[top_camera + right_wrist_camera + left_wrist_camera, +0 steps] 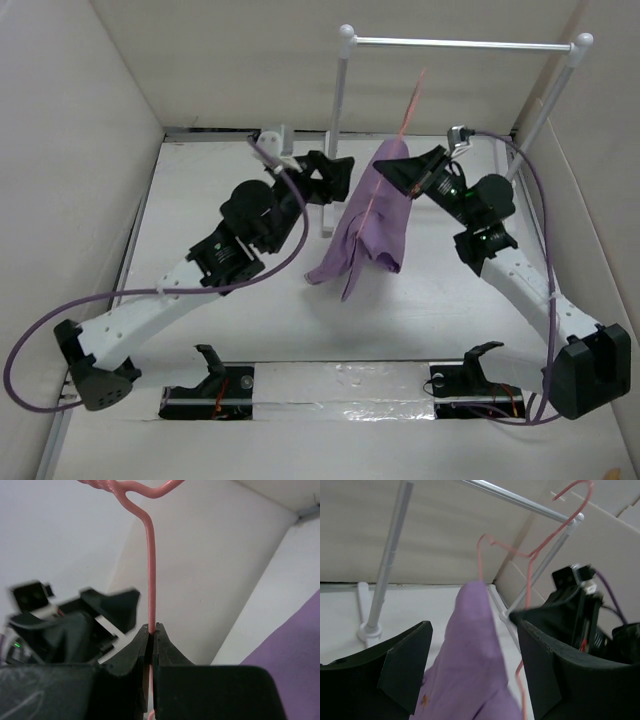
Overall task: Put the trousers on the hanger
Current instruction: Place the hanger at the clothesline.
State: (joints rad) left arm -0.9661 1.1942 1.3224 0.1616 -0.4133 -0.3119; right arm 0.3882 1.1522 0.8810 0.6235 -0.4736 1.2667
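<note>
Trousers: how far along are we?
Done: trousers hang draped over the hanger. In hand: right gripper pinches the hanger wire; left gripper is open, gripping nothing. Left: probably only parking the hanger, perhaps on the rack.

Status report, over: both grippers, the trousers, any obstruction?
Left gripper open, jaws clear of trousers. Right gripper shut on hanger. Trousers draped over hanger. Rack close behind, no other obstruction seen.
</note>
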